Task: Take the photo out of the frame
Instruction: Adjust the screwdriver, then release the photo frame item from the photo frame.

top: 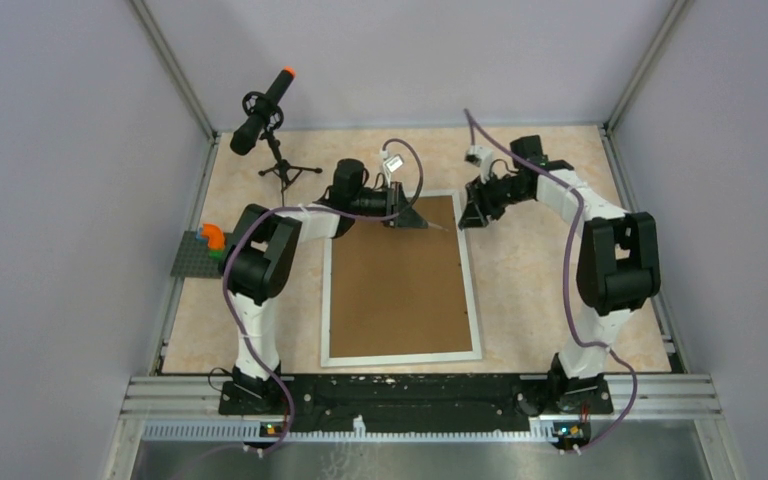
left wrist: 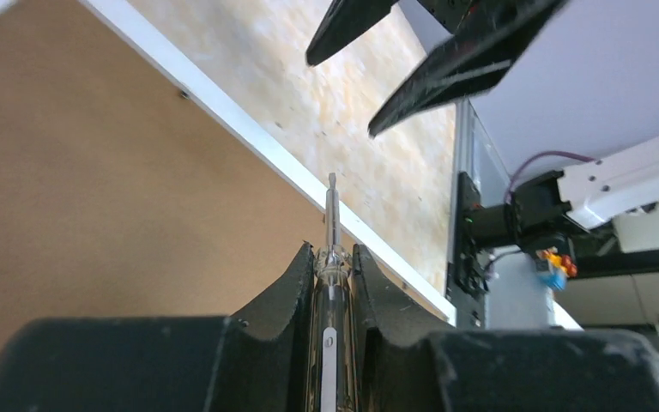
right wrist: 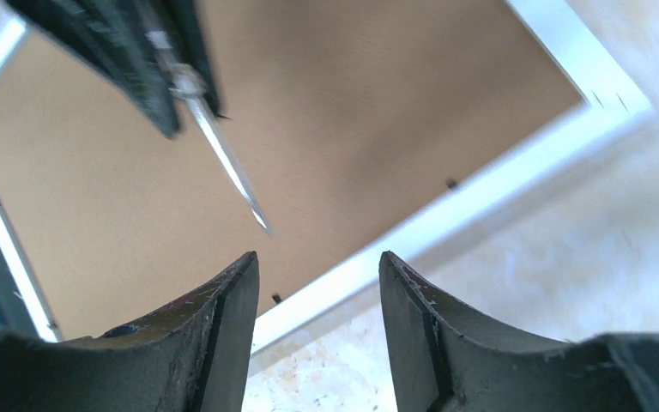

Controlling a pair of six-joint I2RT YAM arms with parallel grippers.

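Observation:
The white frame (top: 473, 295) lies face down on the table, its brown backing board (top: 397, 280) facing up. The photo is hidden under that board. My left gripper (top: 412, 217) hovers over the frame's far end, shut on a screwdriver (left wrist: 332, 219) with a clear handle. Its metal shaft points toward the frame's right side. In the right wrist view the screwdriver (right wrist: 227, 167) hangs above the board. My right gripper (top: 472, 214) stands open just beyond that side, nothing between its fingers, over the white border (right wrist: 480, 193) and the table.
A black microphone with an orange tip (top: 260, 112) stands on a small tripod at the far left. A grey building plate with coloured bricks (top: 203, 252) sits at the table's left edge. Enclosure walls surround the table.

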